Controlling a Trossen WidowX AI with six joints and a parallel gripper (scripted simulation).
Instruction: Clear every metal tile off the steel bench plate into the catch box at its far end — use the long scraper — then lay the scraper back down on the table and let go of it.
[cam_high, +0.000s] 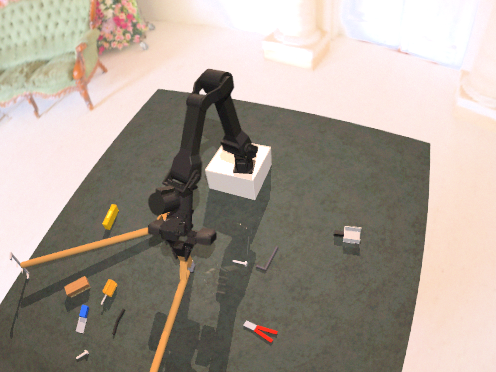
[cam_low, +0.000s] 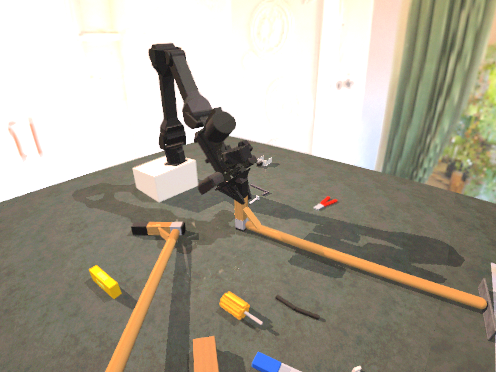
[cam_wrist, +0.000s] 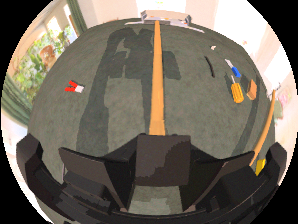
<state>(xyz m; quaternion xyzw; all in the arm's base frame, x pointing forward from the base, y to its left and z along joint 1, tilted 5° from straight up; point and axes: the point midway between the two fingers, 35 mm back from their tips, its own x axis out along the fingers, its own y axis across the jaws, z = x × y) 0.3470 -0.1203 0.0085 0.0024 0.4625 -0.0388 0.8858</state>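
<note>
The long scraper has an orange wooden handle (cam_high: 172, 312) (cam_low: 360, 261) (cam_wrist: 157, 75) running out along the table, with a wide grey blade (cam_low: 487, 315) at its far end. My gripper (cam_high: 184, 251) (cam_low: 241, 196) (cam_wrist: 163, 161) is shut on its upright grip, whose dark top block shows between the fingers in the wrist view. The grip's grey foot (cam_low: 240, 224) is at the table surface. A pale box-like structure (cam_wrist: 165, 14) lies beyond the handle's far end; I cannot tell plate from catch box there. The metal tiles cannot be made out.
A second long-handled tool (cam_high: 85, 247) (cam_low: 145, 295) lies to one side. A yellow block (cam_high: 110, 217) (cam_low: 105, 281), an orange screwdriver (cam_high: 110, 288) (cam_low: 235, 305), a brown block (cam_high: 77, 286), a blue-handled tool (cam_high: 83, 318) and red pliers (cam_high: 264, 332) (cam_low: 327, 202) lie around.
</note>
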